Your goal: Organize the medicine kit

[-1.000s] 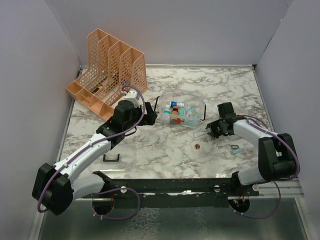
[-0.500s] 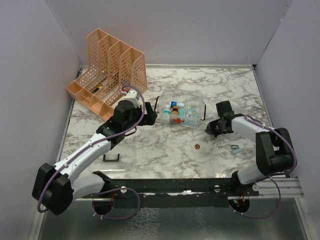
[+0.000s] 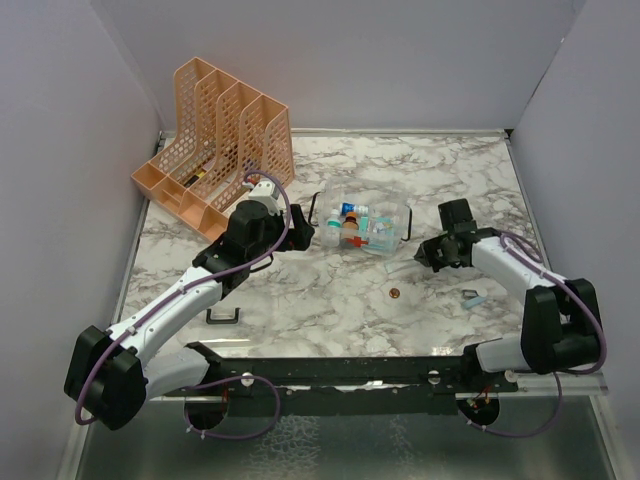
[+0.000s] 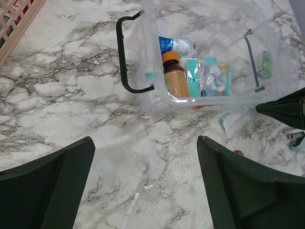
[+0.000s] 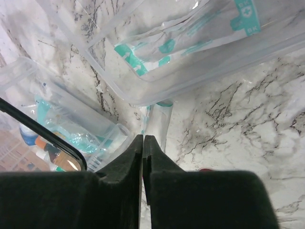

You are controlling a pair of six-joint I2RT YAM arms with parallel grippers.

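Right of the medicine kit [image 3: 365,228], the right gripper [image 5: 143,139] has changed: a second ago its jaws stood parted, and now the two fingers are pressed flat together. Its tip sits low over the table [image 3: 300,290], pointing at a flat clear sachet [image 5: 158,125] with teal edging that lies just beside the kit's near right corner. I cannot tell whether the tip pinches the sachet's edge or only reaches it. The right arm's elbow has swung out to the right since then. The left gripper [image 4: 144,143] has not moved; it hovers just left of the kit with its fingers spread wide and nothing between them. The kit has stayed where it was, at the middle of the table.

The kit is a clear box with a black handle [image 4: 128,52] at its left end. Inside lie a bottle with a blue-and-white label [image 4: 176,44], an amber bottle with an orange cap [image 4: 174,76], several teal-printed packets [image 4: 207,78] and, at the right end, a small green box [image 4: 264,63]. At the far left stands an orange mesh file rack [image 3: 215,150]. Near the kit a small brown disc [image 3: 393,293] lies on the marble, with a pale blue clip [image 3: 473,297] to its right.
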